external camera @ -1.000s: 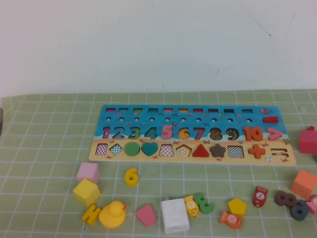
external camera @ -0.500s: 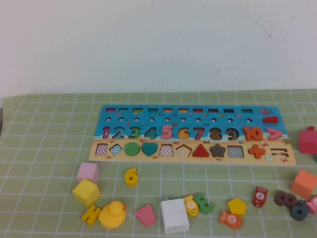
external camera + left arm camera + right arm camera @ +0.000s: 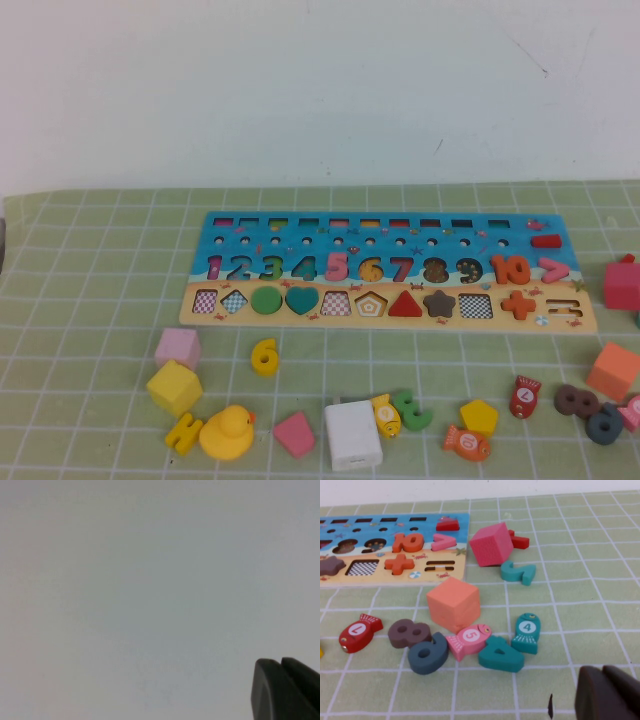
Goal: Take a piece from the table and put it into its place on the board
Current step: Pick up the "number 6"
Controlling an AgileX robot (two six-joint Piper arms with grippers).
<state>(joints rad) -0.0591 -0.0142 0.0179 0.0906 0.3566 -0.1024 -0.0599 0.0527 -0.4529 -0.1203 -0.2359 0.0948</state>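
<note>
The yellow 6 piece lies flat on the green table, near the front edge of the board and apart from it. A pink cube and a yellow cube sit to its left, and a yellow duck sits in front of it. The 6-shaped place in the board's number row is open and orange-brown inside.

The high view shows no arm at all. Only the right wrist view shows the right gripper, a dark tip above the mat by the board's right end, close to an orange cube, a pink cube and a teal 4. The left wrist view shows the left gripper against a plain pale wall. Both grippers' jaws are pressed together.

Nothing on the table has moved, but the left gripper has risen since 1 second ago
</note>
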